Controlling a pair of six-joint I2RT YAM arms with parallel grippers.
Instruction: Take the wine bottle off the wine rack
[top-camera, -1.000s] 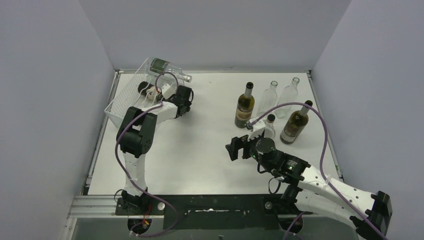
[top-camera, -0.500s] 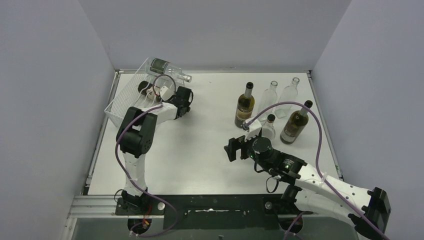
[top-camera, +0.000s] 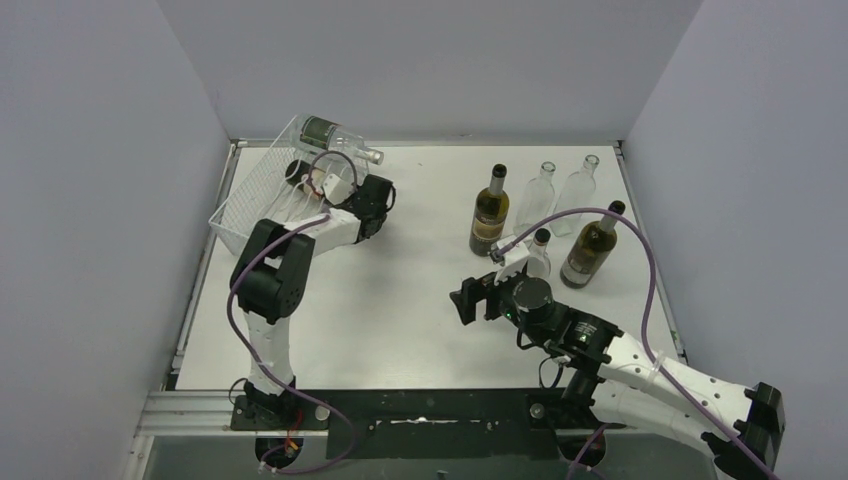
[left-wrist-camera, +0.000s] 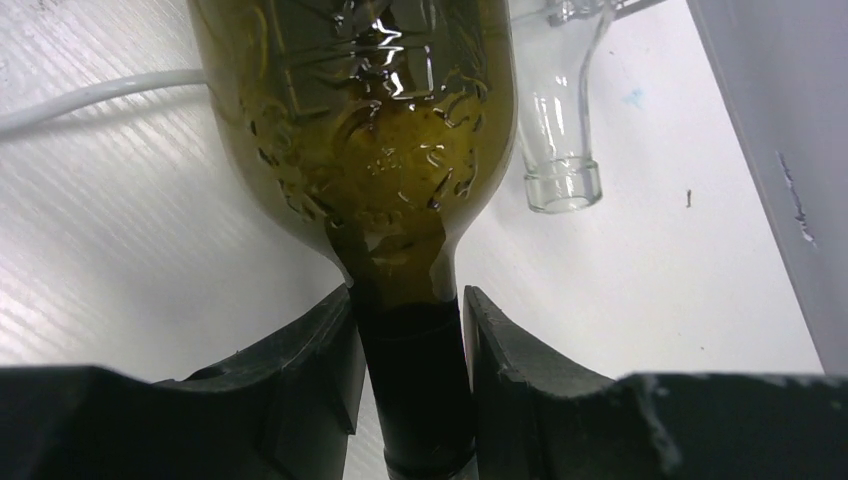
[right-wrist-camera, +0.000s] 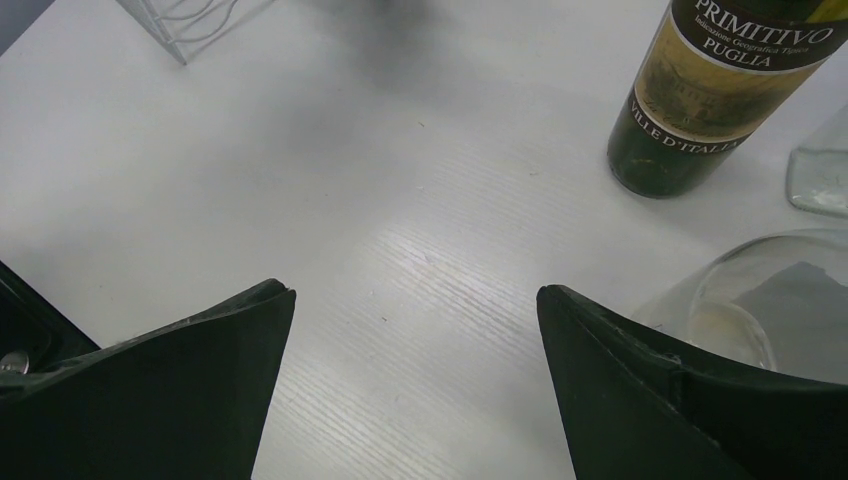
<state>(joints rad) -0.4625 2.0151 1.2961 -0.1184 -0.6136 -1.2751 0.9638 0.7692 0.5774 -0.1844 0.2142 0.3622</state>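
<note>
Five upright bottles (top-camera: 490, 212) on white table (top-camera: 420, 300)

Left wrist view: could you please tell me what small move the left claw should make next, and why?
Probably a short, slightly lifting pull back: the left claw grips the green bottle by its neck, the body lies on the rack, and a clear bottle lies close beside it.

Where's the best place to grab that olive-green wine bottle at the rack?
Grip the wine bottle by its dark neck, coming end-on from the mouth. The neck is slim enough to sit between the fingers; the body flares far wider. The left gripper is shut on it there.
</note>
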